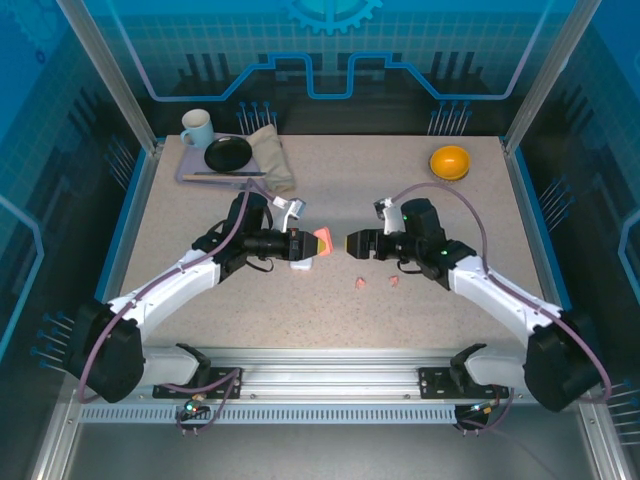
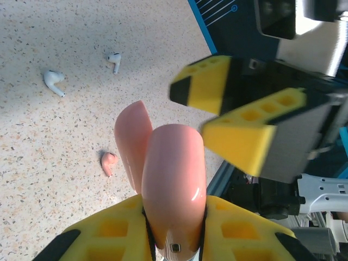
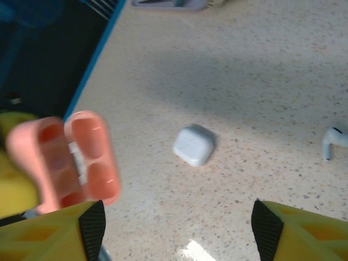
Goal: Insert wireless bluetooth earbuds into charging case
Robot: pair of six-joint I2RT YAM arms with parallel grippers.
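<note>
My left gripper (image 1: 312,244) (image 2: 174,209) is shut on the salmon-pink charging case (image 1: 323,244) (image 2: 173,185), held above the table with its lid (image 2: 133,138) swung open. My right gripper (image 1: 352,243) (image 3: 179,231) faces it from the right, jaws open with nothing between them; its yellow fingers (image 2: 239,133) hang close beside the case. The open case (image 3: 70,160) sits just beyond my right gripper's left finger. A white case (image 1: 302,264) (image 3: 193,144) lies shut on the table. Two pink earbuds (image 1: 357,284) (image 1: 393,282) and two white earbuds (image 2: 54,81) (image 2: 115,61) lie loose on the table.
A tray (image 1: 185,172) at the back left carries a mug (image 1: 196,128), a black plate (image 1: 228,153) and a folded cloth (image 1: 270,152). An orange bowl (image 1: 450,161) stands at the back right. Blue walls edge the table.
</note>
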